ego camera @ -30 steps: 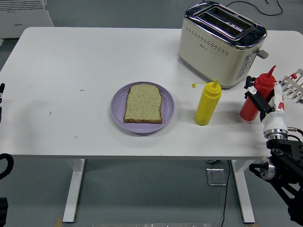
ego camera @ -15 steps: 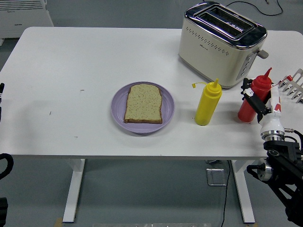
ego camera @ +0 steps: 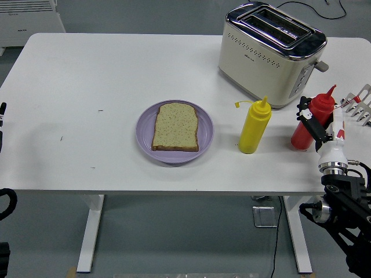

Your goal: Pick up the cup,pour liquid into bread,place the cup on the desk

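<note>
Red bottle (ego camera: 311,123): standing upright on the bench near its right edge, just in front of the toaster's near corner; there is no cup, so this squeeze bottle is the nearest thing to one.
Right hand (ego camera: 324,123): comes up from the lower right corner, its black fingers (ego camera: 307,113) wrapped around the red bottle's body, a separate light-coloured rack-like object toward the right edge behind it.
Yellow bottle (ego camera: 254,125): upright, a little to the left of the red one, apart from it, cap tab hanging off to the left.
Bread (ego camera: 175,126): one seeded slice lying flat in the middle of the plate.
Plate (ego camera: 145,133): lilac and round, near the centre of the bench, toward the near edge.
Toaster (ego camera: 269,53): cream with a chrome top, two slots, at the far right, turned at an angle.
Left arm (ego camera: 3,121): only a dark sliver at the left edge; I cannot tell how its hand stands.
Bench (ego camera: 93,81): white top with rounded corners, a few small dark marks on the left half, white legs below.
Room: grey floor, a white unit (ego camera: 29,20) at the top left, a black cable (ego camera: 307,8) behind the toaster.
</note>
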Robot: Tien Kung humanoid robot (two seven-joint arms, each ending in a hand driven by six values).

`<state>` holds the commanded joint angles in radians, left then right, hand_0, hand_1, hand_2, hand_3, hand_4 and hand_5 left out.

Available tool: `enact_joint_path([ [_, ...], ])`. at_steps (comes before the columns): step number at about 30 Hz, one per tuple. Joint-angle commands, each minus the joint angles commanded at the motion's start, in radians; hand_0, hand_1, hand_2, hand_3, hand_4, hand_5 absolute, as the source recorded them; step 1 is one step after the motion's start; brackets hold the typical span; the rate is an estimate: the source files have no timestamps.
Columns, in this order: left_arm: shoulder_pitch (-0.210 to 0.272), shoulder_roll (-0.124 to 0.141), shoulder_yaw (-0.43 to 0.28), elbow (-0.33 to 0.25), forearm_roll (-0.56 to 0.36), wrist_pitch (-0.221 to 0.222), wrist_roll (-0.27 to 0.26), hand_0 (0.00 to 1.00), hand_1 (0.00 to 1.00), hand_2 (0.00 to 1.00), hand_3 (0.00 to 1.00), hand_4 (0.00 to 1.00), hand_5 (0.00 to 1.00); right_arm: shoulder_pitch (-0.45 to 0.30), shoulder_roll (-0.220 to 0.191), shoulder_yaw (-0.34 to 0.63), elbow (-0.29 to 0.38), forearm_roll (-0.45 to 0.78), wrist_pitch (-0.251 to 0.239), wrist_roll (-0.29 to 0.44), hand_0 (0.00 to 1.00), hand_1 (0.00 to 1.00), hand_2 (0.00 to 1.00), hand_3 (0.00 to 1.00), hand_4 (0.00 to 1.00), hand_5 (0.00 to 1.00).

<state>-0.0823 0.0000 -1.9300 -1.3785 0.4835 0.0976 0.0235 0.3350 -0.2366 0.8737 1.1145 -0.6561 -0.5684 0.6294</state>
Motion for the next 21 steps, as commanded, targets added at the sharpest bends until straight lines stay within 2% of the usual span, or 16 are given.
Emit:
enact_joint_path([
  [6, 0.002, 0.000, 0.001, 0.000, 0.001, 0.000, 0.000, 0.781, 0.730, 0.727, 0.658, 0.517, 0.941, -0.004, -0.001, -0.008, -0.009, -0.019, -0.004, -0.002, 0.312, 0.345, 0.404, 0.456, 0.601, 0.294],
  [7, 0.002, 0.000, 0.001, 0.000, 0.001, 0.000, -0.001, 0.782, 0.730, 0.727, 0.658, 0.517, 0.941, -0.005, -0.001, -0.009, -0.009, -0.022, -0.006, -0.002, 0.386, 0.442, 0.457, 0.472, 0.611, 0.288],
  [12, 0.004, 0.000, 0.003, 0.000, 0.002, 0.000, -0.001, 0.782, 0.730, 0.727, 0.658, 0.517, 0.941, -0.008, -0.001, -0.013, -0.011, -0.033, -0.006, 0.006, 0.386, 0.442, 0.457, 0.472, 0.611, 0.288],
  [13, 0.004, 0.000, 0.004, 0.000, 0.002, 0.000, -0.001, 0.780, 0.730, 0.727, 0.659, 0.516, 0.941, -0.008, -0.001, -0.013, -0.011, -0.035, -0.006, 0.008, 0.493, 0.537, 0.531, 0.519, 0.631, 0.285],
  [18, 0.007, 0.000, 0.004, 0.000, 0.002, 0.000, -0.001, 0.780, 0.730, 0.727, 0.659, 0.516, 0.941, -0.011, -0.001, -0.017, -0.012, -0.052, 0.006, 0.015, 0.493, 0.537, 0.531, 0.519, 0.631, 0.285],
  [19, 0.007, 0.000, 0.004, 0.001, 0.001, 0.000, -0.001, 0.781, 0.730, 0.727, 0.658, 0.516, 0.941, -0.012, -0.001, -0.017, -0.012, -0.053, 0.007, 0.016, 0.691, 0.666, 0.680, 0.682, 0.680, 0.300],
  [21, 0.007, 0.000, 0.005, 0.001, 0.001, 0.000, -0.001, 0.781, 0.730, 0.727, 0.658, 0.516, 0.941, -0.012, -0.001, -0.017, -0.012, -0.055, 0.009, 0.015, 0.691, 0.666, 0.680, 0.682, 0.680, 0.300],
])
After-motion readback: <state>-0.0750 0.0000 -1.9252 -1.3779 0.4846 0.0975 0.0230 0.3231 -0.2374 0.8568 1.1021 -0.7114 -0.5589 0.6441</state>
